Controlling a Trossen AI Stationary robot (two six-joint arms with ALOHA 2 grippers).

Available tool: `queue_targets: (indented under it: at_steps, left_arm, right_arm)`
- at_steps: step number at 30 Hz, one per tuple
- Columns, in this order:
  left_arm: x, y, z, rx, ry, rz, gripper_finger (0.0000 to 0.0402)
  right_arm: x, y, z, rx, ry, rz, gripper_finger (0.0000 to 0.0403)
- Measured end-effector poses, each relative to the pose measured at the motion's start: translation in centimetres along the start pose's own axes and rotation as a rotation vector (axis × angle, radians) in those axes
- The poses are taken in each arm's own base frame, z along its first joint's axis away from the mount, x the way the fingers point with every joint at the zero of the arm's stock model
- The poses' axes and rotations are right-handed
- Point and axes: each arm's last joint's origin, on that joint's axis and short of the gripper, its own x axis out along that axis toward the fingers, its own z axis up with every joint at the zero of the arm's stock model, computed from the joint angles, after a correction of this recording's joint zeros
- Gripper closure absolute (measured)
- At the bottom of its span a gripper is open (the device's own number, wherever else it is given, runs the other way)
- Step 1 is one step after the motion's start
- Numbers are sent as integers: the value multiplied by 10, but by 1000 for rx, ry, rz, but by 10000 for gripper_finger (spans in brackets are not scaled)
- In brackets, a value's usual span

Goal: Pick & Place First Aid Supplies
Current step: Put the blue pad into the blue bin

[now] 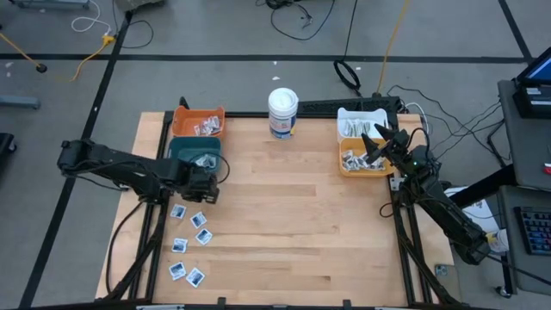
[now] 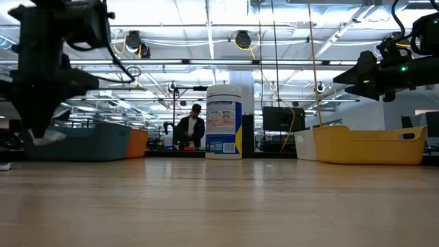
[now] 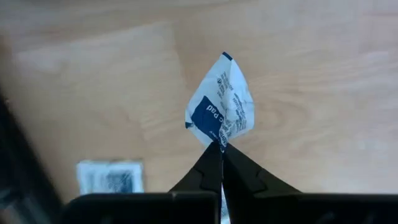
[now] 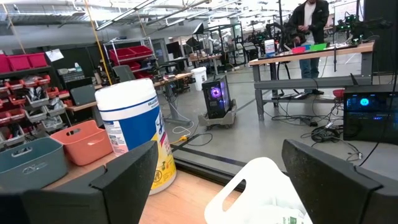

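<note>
At the table's far edge, an orange bin (image 1: pixel 200 121) and a teal bin (image 1: pixel 194 151) on the left, and a white bin (image 1: pixel 359 122) and a yellow bin (image 1: pixel 365 161) on the right, all hold small packets. The left gripper (image 1: pixel 201 186), just in front of the teal bin, pinches a creased white-and-blue sachet (image 3: pixel 222 109) between closed fingers, above loose sachets (image 1: pixel 190 243) on the wood. The right gripper (image 1: pixel 380 141) hovers wide open and empty over the yellow bin.

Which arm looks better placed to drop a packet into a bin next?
The left. Its hand already pinches a white-and-blue packet beside the teal bin. The right hand hovers open and empty over the yellow bin.
</note>
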Motion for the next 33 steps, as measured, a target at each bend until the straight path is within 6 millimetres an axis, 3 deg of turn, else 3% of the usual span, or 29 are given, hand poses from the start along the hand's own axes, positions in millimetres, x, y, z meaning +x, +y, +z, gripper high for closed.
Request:
queue_targets:
  at_steps: [8,12,18,27,33]
  left_arm:
    - [-38,10,-3,-19,-6,-8,399]
    - [-47,13,2,-36,-18,22,399]
    - [-53,20,34,-62,-36,23,400]
    - [-45,40,82,-89,36,59,400]
    - [-39,52,102,-96,84,63,400]
  right_arm:
    - [0,0,0,0,0,0,66]
    - [0,0,0,0,0,0,66]
    - [0,0,0,0,0,0,66]
    - [0,0,0,0,0,0,66]
    - [0,0,0,0,0,0,66]
